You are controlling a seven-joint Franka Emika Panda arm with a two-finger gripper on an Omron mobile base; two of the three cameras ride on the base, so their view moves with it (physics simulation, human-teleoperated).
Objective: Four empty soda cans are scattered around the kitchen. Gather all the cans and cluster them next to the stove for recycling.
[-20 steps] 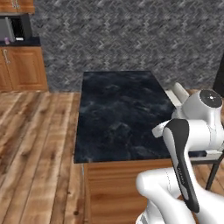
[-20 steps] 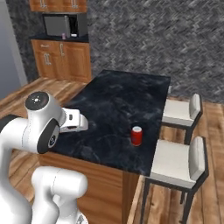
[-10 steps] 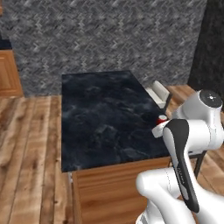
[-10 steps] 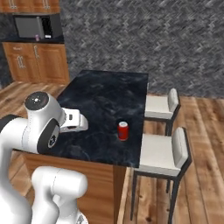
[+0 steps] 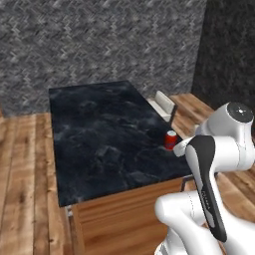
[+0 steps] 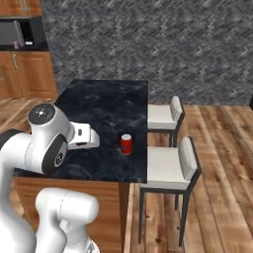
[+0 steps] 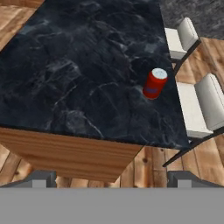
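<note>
Both base views look forward and down from behind the arm, left and right, at the black marbled wood-sided island desk [image 5: 104, 144] [image 6: 106, 106]. The hand view looks down closer on that desk [image 7: 83, 74]. All three share the small red silver-topped can [image 5: 171, 140] [image 6: 126, 144] [image 7: 155, 83].

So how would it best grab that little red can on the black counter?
Probably around the middle of the upright red soda can, gripper coming level from the robot's side of the counter: its round wall stands clear, with chairs beyond the right edge.
</note>
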